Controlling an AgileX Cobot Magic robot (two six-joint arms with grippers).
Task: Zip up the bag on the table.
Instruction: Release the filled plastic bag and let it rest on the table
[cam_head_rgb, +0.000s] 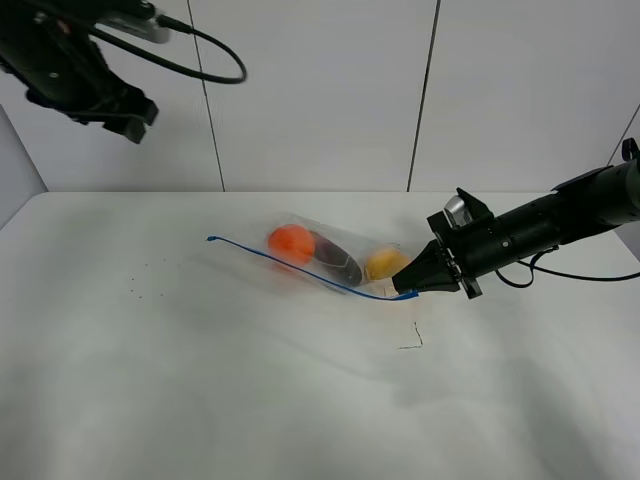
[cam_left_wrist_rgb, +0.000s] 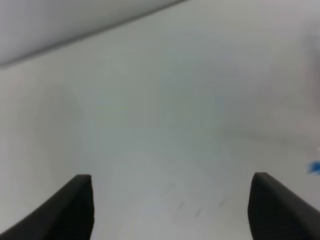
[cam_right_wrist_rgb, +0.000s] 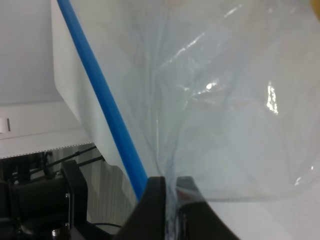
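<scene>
The clear bag (cam_head_rgb: 330, 255) lies in the middle of the white table (cam_head_rgb: 150, 390), with orange, dark purple and yellow fruit showing through it. Its blue zipper strip (cam_head_rgb: 290, 264) runs along the near edge. My right gripper (cam_head_rgb: 408, 287) is shut on the bag's right end, right at the strip. In the right wrist view its fingers (cam_right_wrist_rgb: 156, 205) pinch the plastic beside the blue strip (cam_right_wrist_rgb: 100, 100). My left gripper (cam_head_rgb: 135, 115) hangs high at the far left, well away from the bag. It is open, its fingertips (cam_left_wrist_rgb: 80, 200) wide apart over bare table.
A small dark mark (cam_head_rgb: 412, 340) sits on the table in front of the right gripper. Faint specks (cam_head_rgb: 140, 280) dot the left side. A white panelled wall (cam_head_rgb: 320, 90) rises behind the table's far edge.
</scene>
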